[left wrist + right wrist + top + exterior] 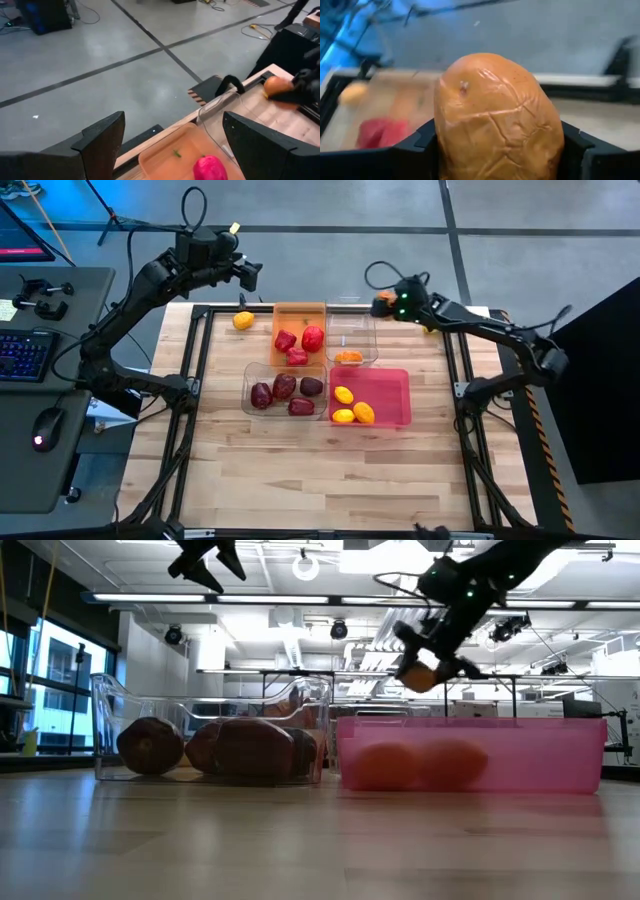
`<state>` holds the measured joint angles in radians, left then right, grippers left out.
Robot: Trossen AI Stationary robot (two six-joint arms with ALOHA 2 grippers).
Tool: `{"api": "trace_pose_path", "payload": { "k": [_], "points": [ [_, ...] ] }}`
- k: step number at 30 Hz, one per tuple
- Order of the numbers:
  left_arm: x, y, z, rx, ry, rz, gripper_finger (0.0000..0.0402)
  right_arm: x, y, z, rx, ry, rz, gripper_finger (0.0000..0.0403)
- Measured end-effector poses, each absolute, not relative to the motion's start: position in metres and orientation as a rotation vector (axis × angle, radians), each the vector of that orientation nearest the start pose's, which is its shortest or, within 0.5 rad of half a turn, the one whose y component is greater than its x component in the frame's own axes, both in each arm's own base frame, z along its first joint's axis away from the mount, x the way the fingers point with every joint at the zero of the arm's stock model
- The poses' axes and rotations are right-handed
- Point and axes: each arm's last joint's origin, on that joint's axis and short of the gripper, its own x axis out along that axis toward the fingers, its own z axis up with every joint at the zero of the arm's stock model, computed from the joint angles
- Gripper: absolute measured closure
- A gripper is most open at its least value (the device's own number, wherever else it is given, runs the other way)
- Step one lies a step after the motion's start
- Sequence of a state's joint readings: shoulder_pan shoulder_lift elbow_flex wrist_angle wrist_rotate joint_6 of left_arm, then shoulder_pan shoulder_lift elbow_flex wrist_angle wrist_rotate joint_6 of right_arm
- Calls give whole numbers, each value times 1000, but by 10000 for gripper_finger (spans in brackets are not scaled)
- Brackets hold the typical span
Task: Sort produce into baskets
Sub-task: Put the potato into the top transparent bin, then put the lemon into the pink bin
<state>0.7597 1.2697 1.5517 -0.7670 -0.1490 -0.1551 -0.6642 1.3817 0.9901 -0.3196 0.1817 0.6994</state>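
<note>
My right gripper (383,305) is shut on an orange fruit (497,120) and stands above the table's far edge, beside the far clear basket (352,335). That basket holds one orange fruit (348,357). My left gripper (248,272) is open and empty, high above the far left edge, behind the orange basket (298,320). The orange basket holds pink-red fruits (298,342). The near clear basket (250,375) holds maroon fruits (285,390). The pink basket (395,395) holds yellow and orange fruits (352,408). A yellow-orange fruit (243,320) lies on the table left of the orange basket. My right gripper pinches the orange fruit between its two fingers (422,145), one on each of its opposite sides (445,135). The fingers come from the table's right, slanting down. The fruit (420,675) is lifted clear of the table, well above the baskets' rims.
The four baskets stand close together in a block at the table's middle and far part. Bare wood lies along the near half of the table (330,480). A desk with a keyboard (25,350) and a mouse stands to the left of the table.
</note>
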Motion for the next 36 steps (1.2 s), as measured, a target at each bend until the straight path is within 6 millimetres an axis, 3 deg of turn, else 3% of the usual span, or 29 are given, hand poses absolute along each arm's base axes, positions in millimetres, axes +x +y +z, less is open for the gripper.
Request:
{"api": "trace_pose_path", "payload": {
  "k": [6,9,16,23,29,33,36],
  "points": [
    [175,172,436,-294,418,936,78,272,-172,233,855,466,-864,116],
    [173,171,433,-309,446,950,78,284,-172,223,869,454,-831,105],
    [170,168,426,-355,520,958,78,277,-185,222,978,388,-885,101],
    [170,168,425,-358,531,958,78,274,-199,229,1037,322,-759,99],
    [169,167,422,-383,559,967,78,282,-197,238,994,275,-616,99],
    [167,177,398,-435,778,1084,78,283,-195,238,993,273,-603,98],
    [170,200,367,-513,954,1146,78,283,-195,238,993,272,-607,98]
  ]
}}
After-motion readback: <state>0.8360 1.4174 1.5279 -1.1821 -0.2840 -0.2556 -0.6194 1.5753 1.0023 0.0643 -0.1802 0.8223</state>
